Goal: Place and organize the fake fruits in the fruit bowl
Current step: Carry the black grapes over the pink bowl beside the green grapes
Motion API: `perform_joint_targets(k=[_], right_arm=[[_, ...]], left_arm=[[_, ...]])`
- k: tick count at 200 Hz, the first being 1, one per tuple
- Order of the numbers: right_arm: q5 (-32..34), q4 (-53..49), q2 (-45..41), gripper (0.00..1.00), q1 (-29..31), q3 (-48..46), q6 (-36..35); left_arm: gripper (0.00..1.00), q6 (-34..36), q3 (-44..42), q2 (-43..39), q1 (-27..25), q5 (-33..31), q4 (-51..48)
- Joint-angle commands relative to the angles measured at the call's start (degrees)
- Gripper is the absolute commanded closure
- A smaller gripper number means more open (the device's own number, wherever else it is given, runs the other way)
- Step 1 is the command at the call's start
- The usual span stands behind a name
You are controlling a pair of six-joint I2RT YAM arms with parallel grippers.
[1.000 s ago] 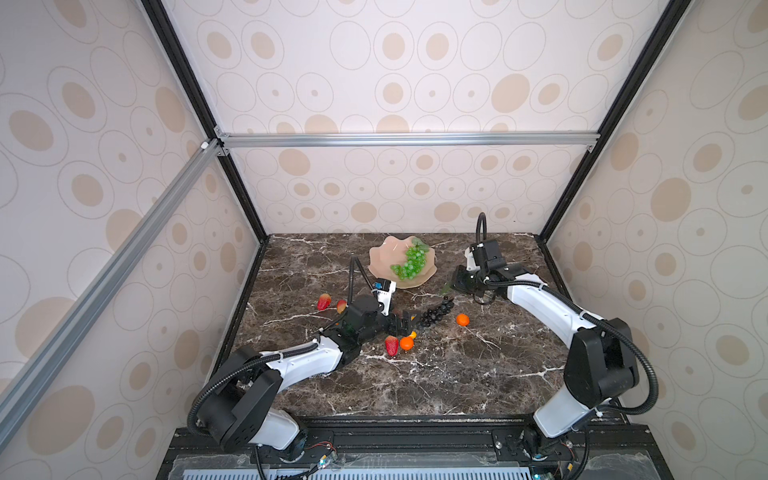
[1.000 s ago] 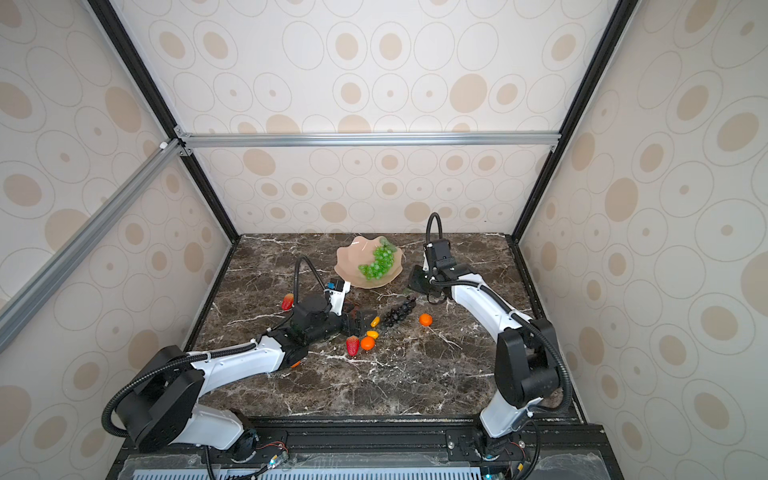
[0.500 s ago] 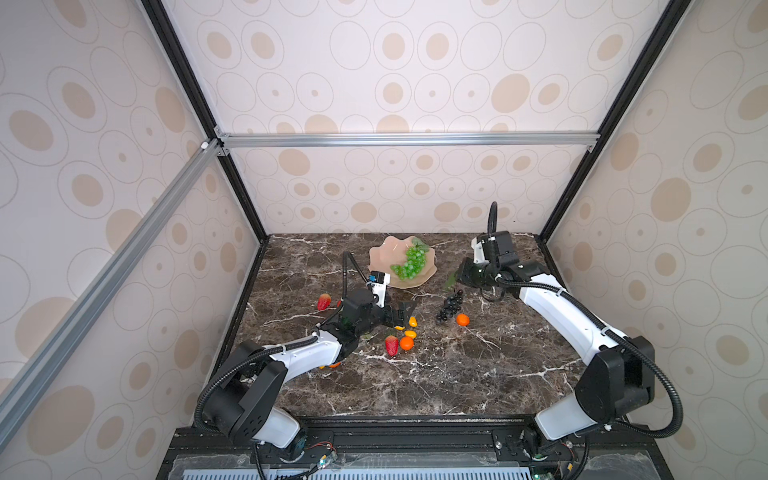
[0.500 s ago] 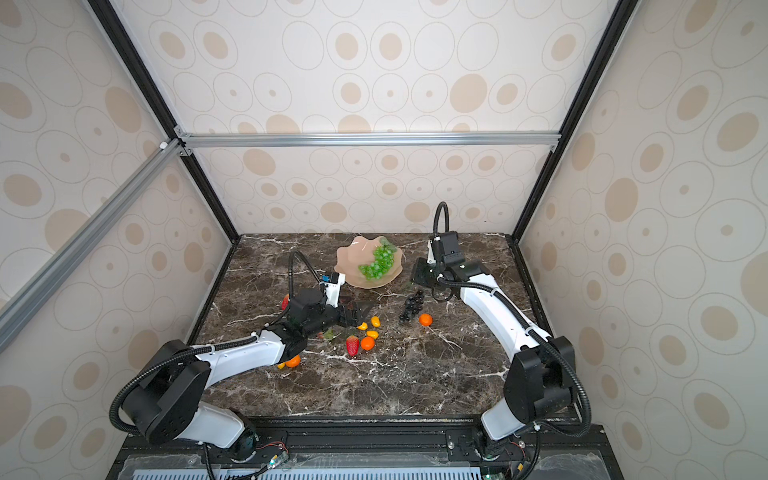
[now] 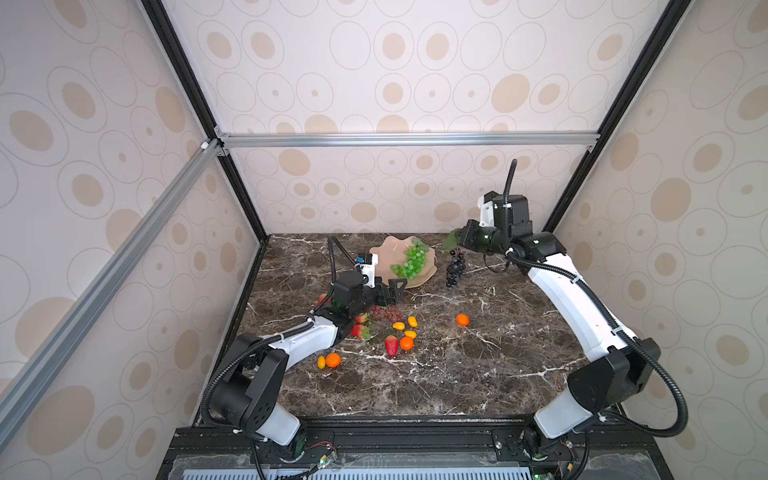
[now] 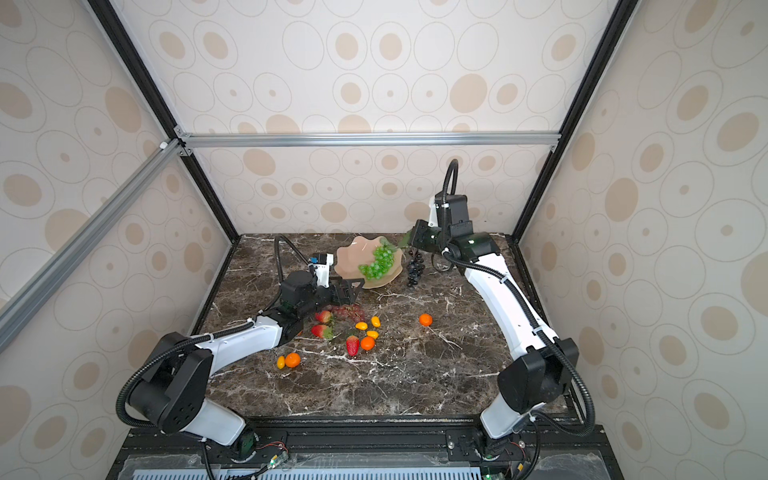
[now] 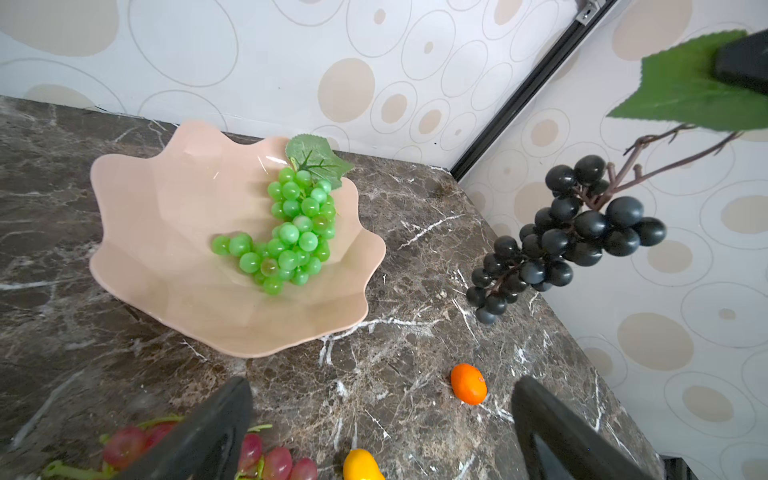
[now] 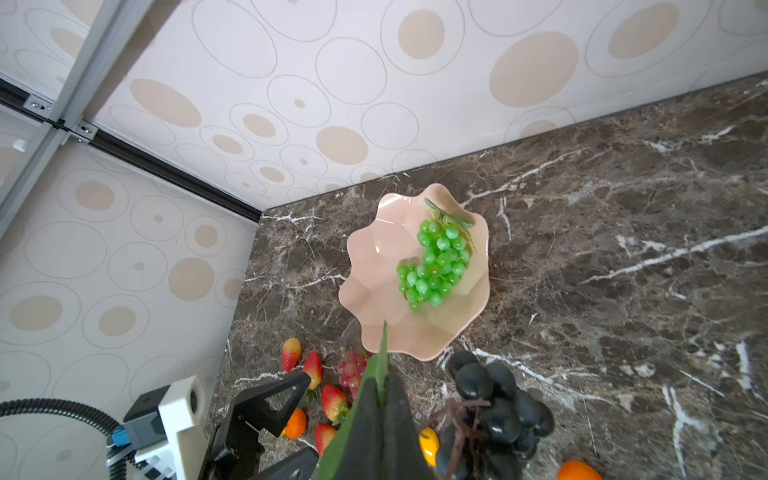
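fruit bowl (image 5: 384, 259) sits at the back of the marble table (image 5: 457, 374), near the middle of the far edge. the green grape bunch (image 5: 409, 264) lies inside it, along its right half. just beside the bowl's right rim you have the black grape bunch (image 5: 455, 270) hanging by its green leaf (image 7: 681, 83). that leaf is pinched flat between the closed jaws of your right gripper (image 5: 459, 240); whether the lowest grapes touch the marble, you cannot tell. at the bowl's near rim your left gripper (image 5: 397, 291) is spread fully wide and holds nothing, poised over the red grape bunch (image 5: 384, 311). nearer you lie strawberries (image 5: 391, 345), tangerines (image 5: 406, 343) and small yellow ovals (image 5: 399, 326). a lone tangerine (image 5: 462, 319) sits apart to the right.
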Motion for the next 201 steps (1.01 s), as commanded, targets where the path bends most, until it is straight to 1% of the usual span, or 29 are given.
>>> perform_joint_targets(k=[1, 29, 46, 88, 119, 152, 174, 201], right_arm=[[-0.72, -1.67, 4.41, 1.0, 0.61, 4.58, -0.78], [-1.7, -2.35, 9.82, 1.0, 1.91, 10.3, -1.14], [-2.41, -2.64, 13.0, 1.0, 2.68, 13.46, -1.11], [-4.83, -2.96, 19.95, 1.0, 4.08, 20.1, 0.07], [-5.49, -4.65, 24.83, 1.0, 4.88, 24.96, 0.47], [-5.27, -4.49, 26.7, 1.0, 5.21, 25.11, 0.84], [-3.05, -4.76, 28.22, 1.0, 5.21, 24.72, 0.26], [-1.76, -4.11, 30.29, 1.0, 4.57, 23.83, 0.47]], left_arm=[[0.02, -0.51, 3.24, 1.43, 1.22, -0.04, 0.46], [0.02, -0.54, 4.79, 2.86, 1.73, -1.79, -0.39], [0.02, 0.23, 5.5, 3.53, 1.86, -1.66, -0.86], [0.02, 0.93, 4.98, 4.02, 1.86, -1.06, -0.36], [0.02, 1.35, 3.42, 2.84, 1.9, -2.07, -0.75], [0.02, 1.42, 1.93, 2.09, 1.88, -2.01, -0.77], [0.02, 1.16, 1.38, 1.73, 1.89, -2.26, -0.55], [0.02, 1.91, 2.87, 2.79, 1.87, -1.11, -1.45]])
